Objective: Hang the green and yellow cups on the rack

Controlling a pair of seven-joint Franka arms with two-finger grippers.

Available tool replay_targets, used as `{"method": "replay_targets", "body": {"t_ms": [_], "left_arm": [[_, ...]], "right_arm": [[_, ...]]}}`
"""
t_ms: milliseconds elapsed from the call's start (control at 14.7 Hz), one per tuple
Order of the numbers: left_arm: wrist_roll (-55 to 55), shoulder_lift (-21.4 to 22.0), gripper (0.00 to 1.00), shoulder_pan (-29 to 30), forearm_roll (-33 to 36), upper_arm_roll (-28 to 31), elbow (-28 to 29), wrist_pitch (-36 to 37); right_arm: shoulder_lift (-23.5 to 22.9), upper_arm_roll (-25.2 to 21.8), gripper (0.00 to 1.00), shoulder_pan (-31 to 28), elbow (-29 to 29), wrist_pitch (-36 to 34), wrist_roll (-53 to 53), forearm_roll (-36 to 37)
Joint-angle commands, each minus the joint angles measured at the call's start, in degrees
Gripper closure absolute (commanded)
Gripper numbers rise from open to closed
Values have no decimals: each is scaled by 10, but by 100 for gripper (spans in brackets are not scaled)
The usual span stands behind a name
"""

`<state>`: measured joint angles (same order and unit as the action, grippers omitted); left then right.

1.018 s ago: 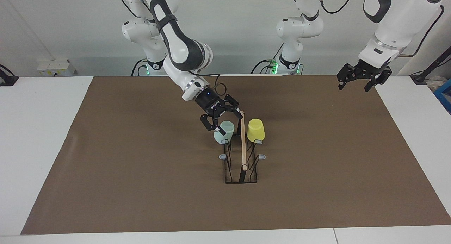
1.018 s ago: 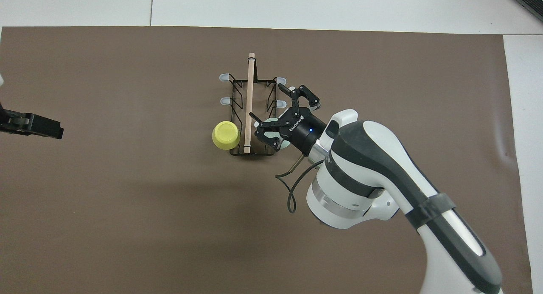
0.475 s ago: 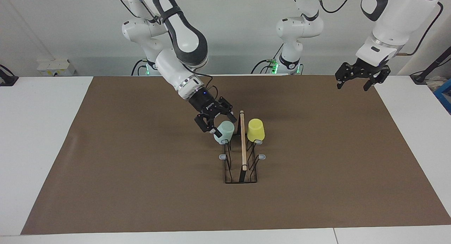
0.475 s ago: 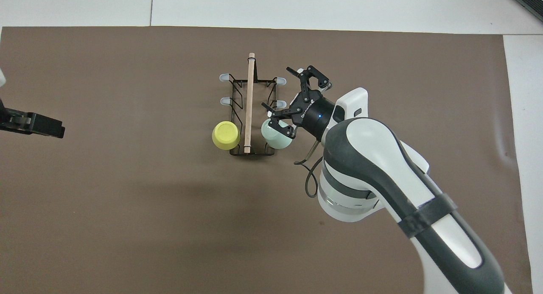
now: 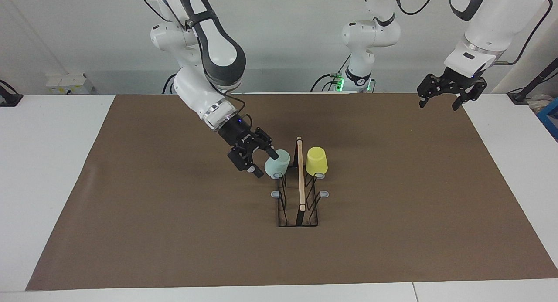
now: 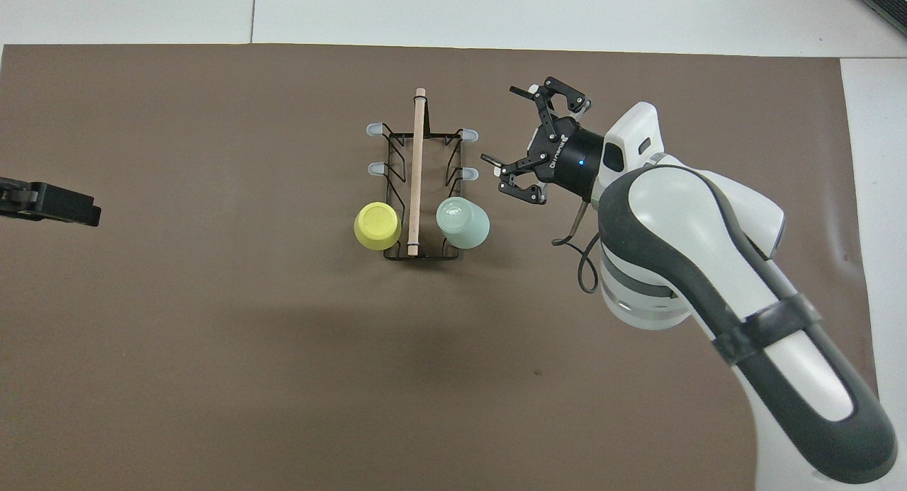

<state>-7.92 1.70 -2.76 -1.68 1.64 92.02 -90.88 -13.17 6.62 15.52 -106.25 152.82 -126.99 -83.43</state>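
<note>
On the brown mat [image 5: 174,232], going across the facing view from its first edge, the right arm comes in first. The right gripper [image 5: 260,163] [image 6: 511,138] hangs well above the mat with its fingers spread apart and nothing between them, tilted down toward the rack. Just beside it, toward the left arm's end of the table, is the green cup [image 5: 277,164] [image 6: 463,223]. It sits mouth-down on a prong at the end of the rack nearest the robots, leaning slightly outward. The gripper is close to the cup, but in the overhead view a clear strip of mat lies between them, so they are apart.

Next comes the rack [image 5: 299,206] [image 6: 419,186], standing on the mat with its wooden top bar [image 5: 300,173] [image 6: 416,171] running away from the robots. The prongs farther from the robots (four grey caps show in the overhead view) carry nothing.

On the side of the bar toward the left arm's end hangs the yellow cup [image 5: 316,161] [image 6: 377,226], also mouth-down on the prong nearest the robots, level with the green one across the bar.

Well apart from all this, the left gripper [image 5: 443,97] [image 6: 57,206] waits up in the air over the mat's edge at its own end of the table, its fingers open and empty.
</note>
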Motion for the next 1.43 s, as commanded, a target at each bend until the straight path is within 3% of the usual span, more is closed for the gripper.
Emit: {"method": "replay_targets", "body": {"t_ms": [0, 339, 611, 746, 1357], "left_arm": [[12, 3, 0, 1, -15, 7, -1, 6], [9, 8, 0, 0, -13, 7, 9, 11], [10, 6, 0, -2, -12, 7, 7, 3], [6, 5, 0, -1, -10, 6, 6, -2], [9, 11, 0, -7, 7, 5, 23, -14]], "right_arm": [[5, 3, 0, -60, 7, -98, 83, 113], [4, 2, 0, -160, 53, -282, 261, 258], [37, 0, 0, -182, 118, -394, 476, 474], [56, 0, 0, -182, 132, -440, 572, 547], [84, 5, 0, -172, 131, -594, 958, 702]]}}
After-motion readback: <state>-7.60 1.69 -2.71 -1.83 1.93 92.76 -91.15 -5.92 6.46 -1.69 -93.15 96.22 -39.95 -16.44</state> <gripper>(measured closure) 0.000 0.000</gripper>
